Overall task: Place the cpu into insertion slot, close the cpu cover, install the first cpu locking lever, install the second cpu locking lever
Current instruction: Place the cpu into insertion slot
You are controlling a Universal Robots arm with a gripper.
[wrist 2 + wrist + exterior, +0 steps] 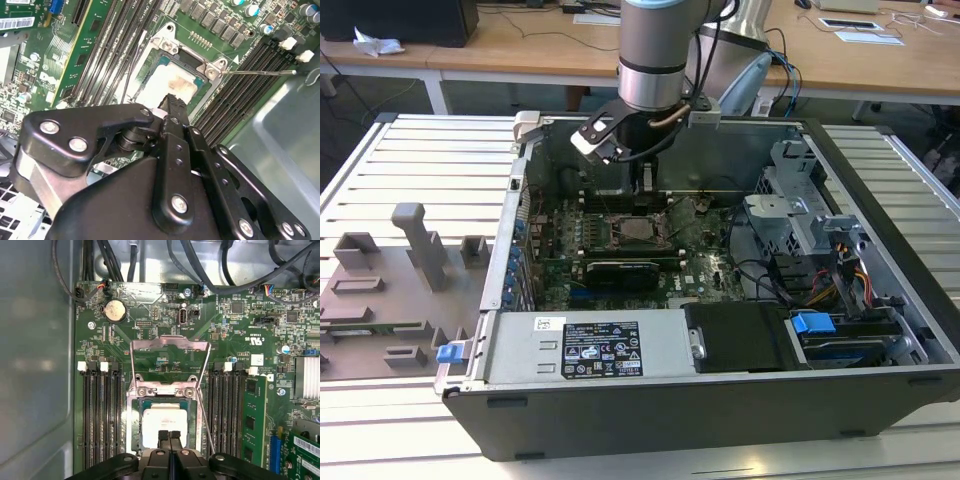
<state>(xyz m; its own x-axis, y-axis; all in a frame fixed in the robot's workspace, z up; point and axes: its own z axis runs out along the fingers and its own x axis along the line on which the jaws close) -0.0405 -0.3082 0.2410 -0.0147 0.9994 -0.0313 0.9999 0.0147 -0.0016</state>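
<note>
At the exterior view's left a grey fixture plate (pixel 380 300) with upright grey blocks lies on the slatted metal table (pixel 420 150); a blue latch (pixel 447 352) sits at the near corner of the open computer case (pixel 720 425); along the case's near side lies the power supply (pixel 520 352), bearing a black-and-white label (pixel 602 349) whose print is too small to make out; behind it the black graphics card (pixel 620 272) crosses the green motherboard (pixel 705 270); above the board the arm (pixel 660 50) reaches down into the case, the gripper (pixel 645 190) hanging just over the socket area, and it blocks part of the chip in both wrist views; the cpu (pixel 165 420) lies seated in the insertion slot (pixel 131 425), its top smeared whitish, with long black memory slots (pixel 100 410) on either side; the jaws stand together, tips meeting with nothing between them, right above the chip's edge; whether they touch it I cannot tell; the cpu cover (pixel 170 343) stands raised on its hinge, the board visible through its cut-out; a thin wire locking lever (pixel 206 422) slants loose beside the socket; a round coin battery (pixel 114 311) sits farther up the board; toward the exterior view's right stand the metal drive cage (pixel 800 200), a bundle of coloured cables (pixel 845 275) and a blue tab (pixel 812 323).
</note>
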